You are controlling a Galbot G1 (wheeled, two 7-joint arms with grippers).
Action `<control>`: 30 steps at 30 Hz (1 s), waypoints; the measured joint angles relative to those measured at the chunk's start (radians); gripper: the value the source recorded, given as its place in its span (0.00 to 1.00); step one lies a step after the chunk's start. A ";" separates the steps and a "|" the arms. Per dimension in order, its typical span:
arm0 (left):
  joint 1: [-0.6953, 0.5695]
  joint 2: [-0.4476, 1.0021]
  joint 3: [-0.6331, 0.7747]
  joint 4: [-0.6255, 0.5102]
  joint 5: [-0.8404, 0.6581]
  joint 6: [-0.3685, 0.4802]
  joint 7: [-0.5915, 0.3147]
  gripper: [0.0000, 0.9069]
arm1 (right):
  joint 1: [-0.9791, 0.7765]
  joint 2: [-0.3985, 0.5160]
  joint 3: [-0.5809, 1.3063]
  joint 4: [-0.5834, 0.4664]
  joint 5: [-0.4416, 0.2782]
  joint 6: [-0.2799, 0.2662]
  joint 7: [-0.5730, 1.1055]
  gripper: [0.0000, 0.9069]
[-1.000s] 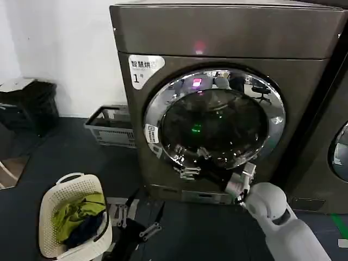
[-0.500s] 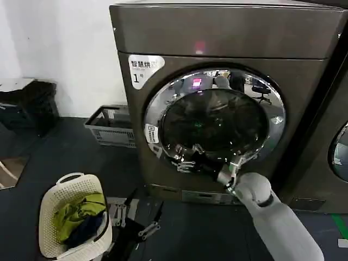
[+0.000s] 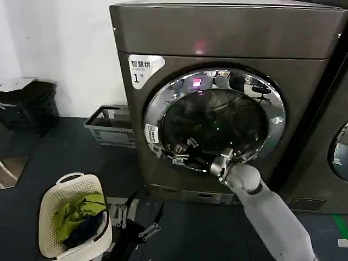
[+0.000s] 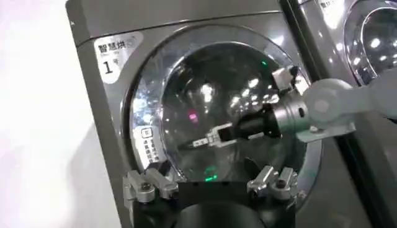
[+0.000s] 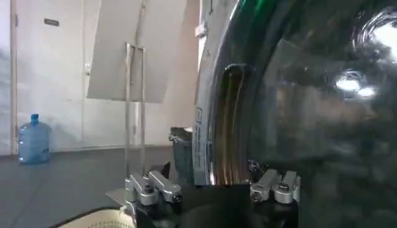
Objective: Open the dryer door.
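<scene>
The dryer (image 3: 228, 109) stands square against the white wall, a big dark brown-grey metal box with a white sticker bearing a "1" (image 3: 142, 69) near its upper corner on the robot's left and a small pink light glowing on the top panel. Its front is taken up almost wholly by the dryer door (image 3: 215, 117), a large round porthole of dark tinted glass ringed by a broad, shiny chrome rim that mirrors the room; the door sits flush against the cabinet, shut. The right gripper (image 3: 182, 154) reaches across the lower part of the glass from the robot's right, its white arm coming up from below and its slim fingers pointing toward the chrome rim on the robot's left side of the door; from the right wrist view the fingers (image 4: 211, 137) are spread apart, not clenched on anything. The left gripper (image 4: 211, 184) is held back from the machine, facing the door, fingers spread apart and empty. On the dark floor to the robot's left sit a white laundry basket (image 3: 73, 217) with green and dark clothes in it and a grey crate (image 3: 111, 126) by the wall.
</scene>
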 joint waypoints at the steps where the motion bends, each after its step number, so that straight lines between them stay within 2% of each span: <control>1: 0.000 0.000 0.000 0.000 0.000 0.000 0.000 1.00 | 0.004 0.003 -0.003 -0.006 0.000 0.000 0.000 1.00; 30: -0.004 0.000 0.005 0.009 0.003 -0.004 0.003 1.00 | 0.064 0.059 -0.052 -0.074 0.003 -0.021 0.068 1.00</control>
